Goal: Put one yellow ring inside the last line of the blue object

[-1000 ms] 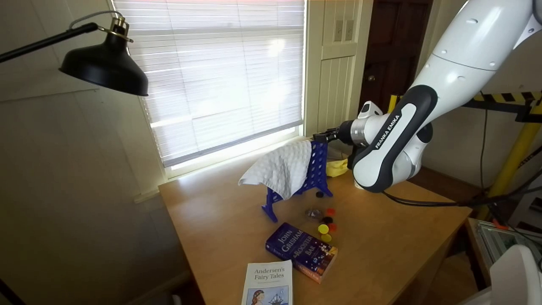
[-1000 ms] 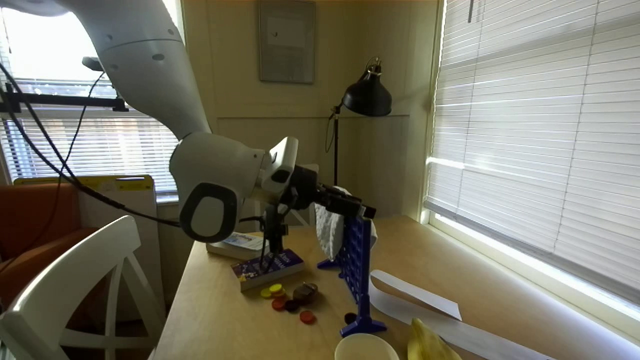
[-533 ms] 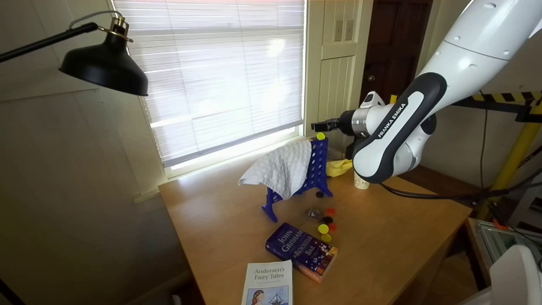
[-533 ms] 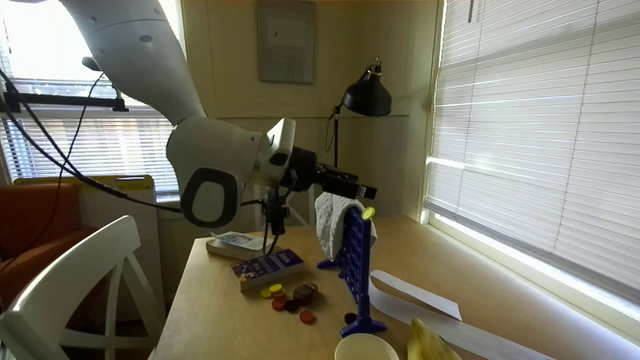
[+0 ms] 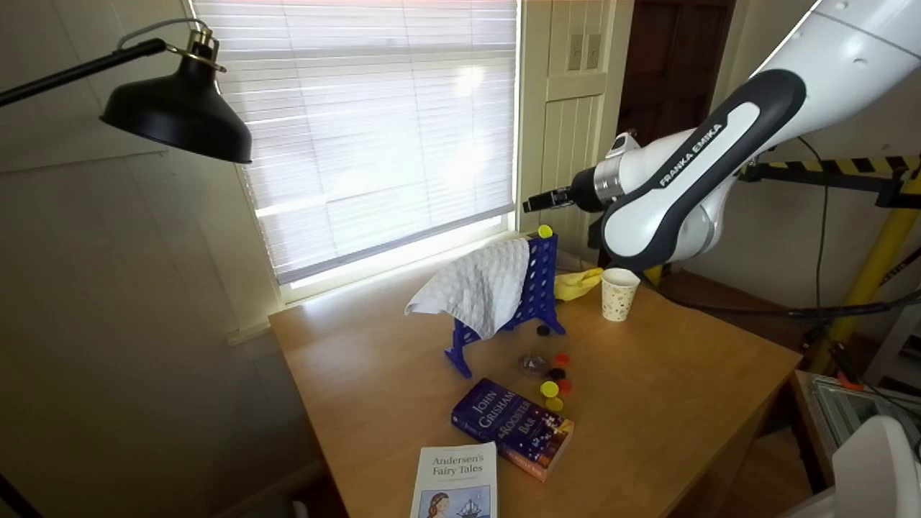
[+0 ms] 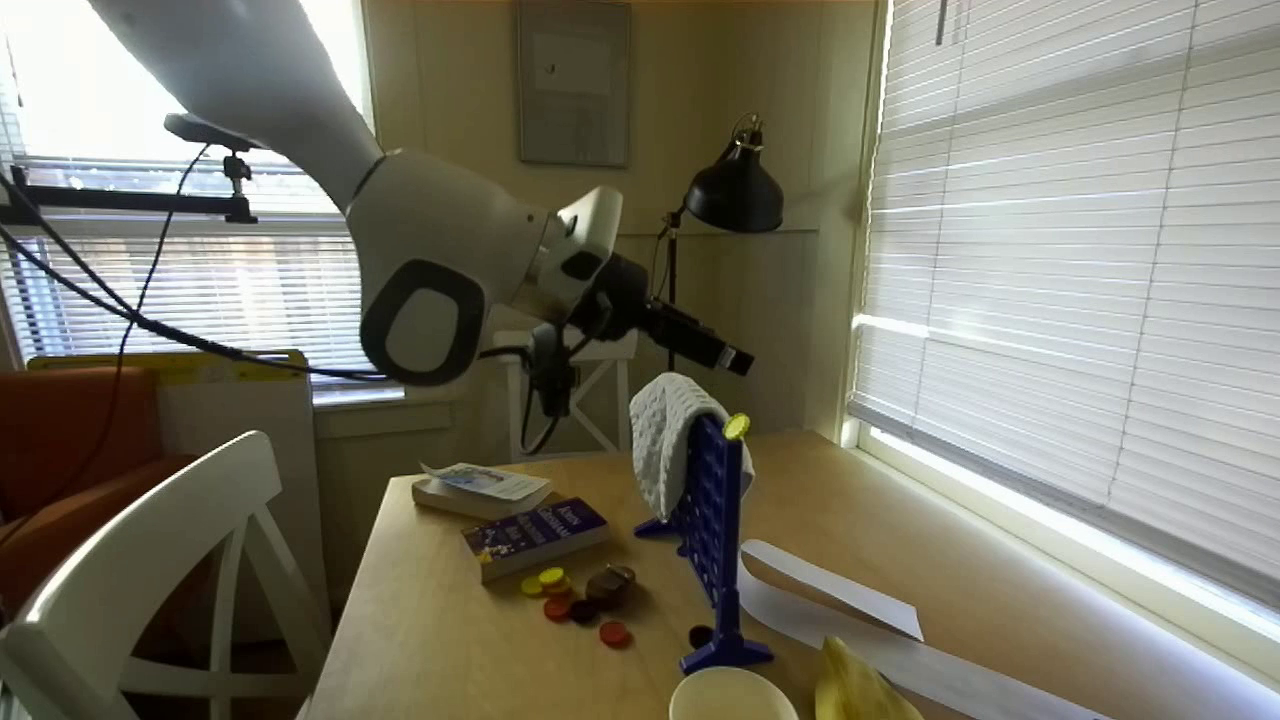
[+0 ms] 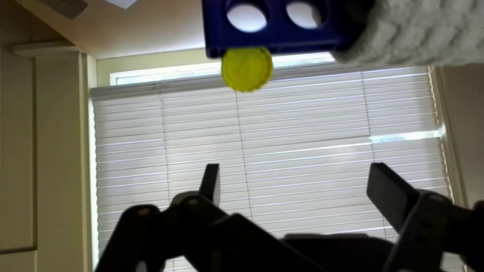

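A: Where is the yellow ring (image 7: 247, 69) now?

B: It sits at the top edge of the blue object (image 5: 545, 277), over the outermost column, at the end which the white cloth (image 5: 471, 284) leaves bare. The greater part of it stands above the edge; whether its lower rim has entered the slot, I cannot tell

A: And does the gripper (image 7: 294, 177) hold something?

B: No. In the wrist view its fingers (image 7: 391, 196) are spread wide, with nothing between them, and in both exterior views it hangs above the ring, apart from it

A: Then which step is this, in your opinion?

B: I would say the retreat after the release. The ring is at the last line, but in my judgement it is not yet inside

A: What does the next move call for?

B: Probably to bring the fingers together, come down straight above the ring and push it gently, or to grasp and align it. A sideways touch could make it fall
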